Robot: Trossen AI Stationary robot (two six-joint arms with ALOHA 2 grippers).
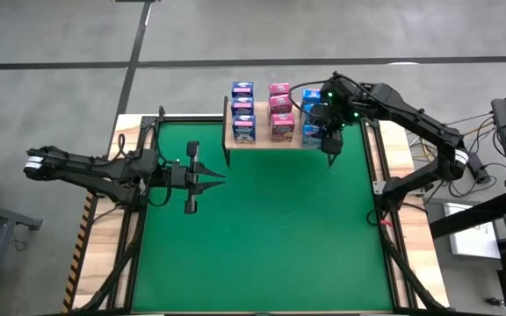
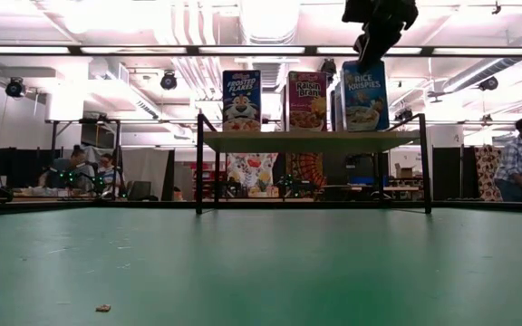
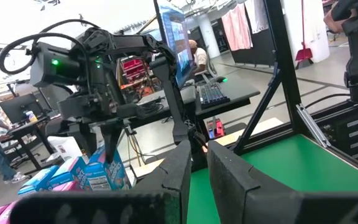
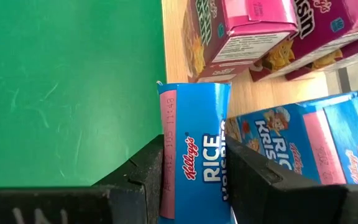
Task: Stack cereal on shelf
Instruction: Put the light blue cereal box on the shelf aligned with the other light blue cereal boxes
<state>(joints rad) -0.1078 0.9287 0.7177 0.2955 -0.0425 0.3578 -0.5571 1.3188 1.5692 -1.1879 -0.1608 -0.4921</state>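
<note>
The light-wood shelf (image 1: 271, 145) (image 2: 306, 141) stands on thin black legs at the green table's far edge. Small cereal boxes stand upright on it in three rows: dark blue (image 1: 242, 110) (image 2: 241, 100), pink (image 1: 280, 110) (image 2: 307, 100) and light blue (image 1: 310, 114). My right gripper (image 1: 330, 145) (image 2: 370, 59) (image 4: 194, 168) is above the shelf's right end, shut on the front light-blue box (image 2: 365, 95). My left gripper (image 1: 218, 178) (image 3: 199, 162) hovers shut over the table's left half, holding nothing. My right gripper pinches the top end (image 4: 194, 124) of the front light-blue box between its two fingers. One finger (image 4: 145, 171) is on the near face and one (image 4: 257, 180) on the far face, beside the box behind. The fingers come from above, slanting down. The box stands upright with its bottom on the shelf, at the near edge.
The green table (image 1: 262, 237) stretches in front of the shelf, with a small crumb (image 2: 103, 308) near its near edge. Black frame rails run along both table sides (image 1: 380, 175). People (image 2: 519, 154) show in the room beyond the table.
</note>
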